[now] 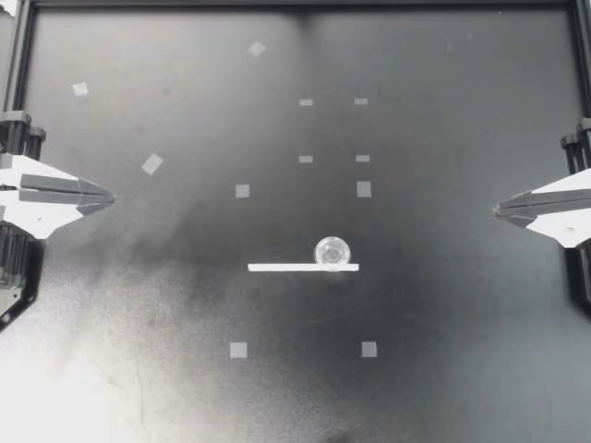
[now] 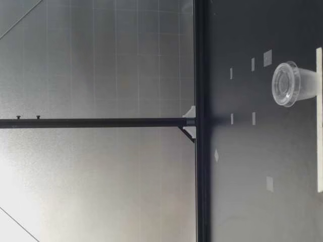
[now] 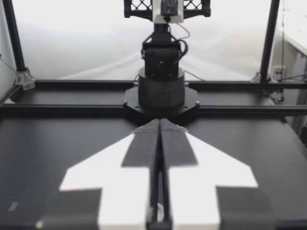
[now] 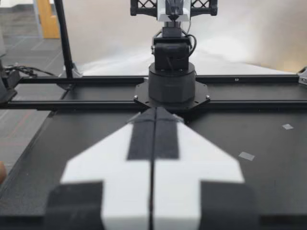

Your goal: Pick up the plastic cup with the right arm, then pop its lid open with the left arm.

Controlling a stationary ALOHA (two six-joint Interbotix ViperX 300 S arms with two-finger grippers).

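You had the cup (image 1: 331, 251) standing upright near the middle of the table (image 1: 138, 369), mouth up. It was a small clear one, just beside a thin white strip (image 1: 303, 268) and toward the end of it nearer your right arm. From the low view the cup (image 2: 292, 83) showed a clear lid over its top, with the strip (image 2: 319, 121) lying flat on the table, nearer that camera than the cup. 4 pale tape squares (image 1: 242, 191) marked out a rectangle around cup and strip, and smaller bits of tape lay scattered farther off.

Neither arm was close to any of this. Your left gripper (image 1: 111, 197) sat at its own edge of the table, pointing in toward the middle and well apart from the cup. In its wrist view the 2 fingers (image 3: 144, 143) lay pressed together, nothing between them, and the other arm's base stood straight ahead across the table.

Your right gripper (image 1: 497, 210) mirrored it at the opposite edge – also well apart from the cup. Its fingers (image 4: 168, 139) were closed flat against each other and held nothing.
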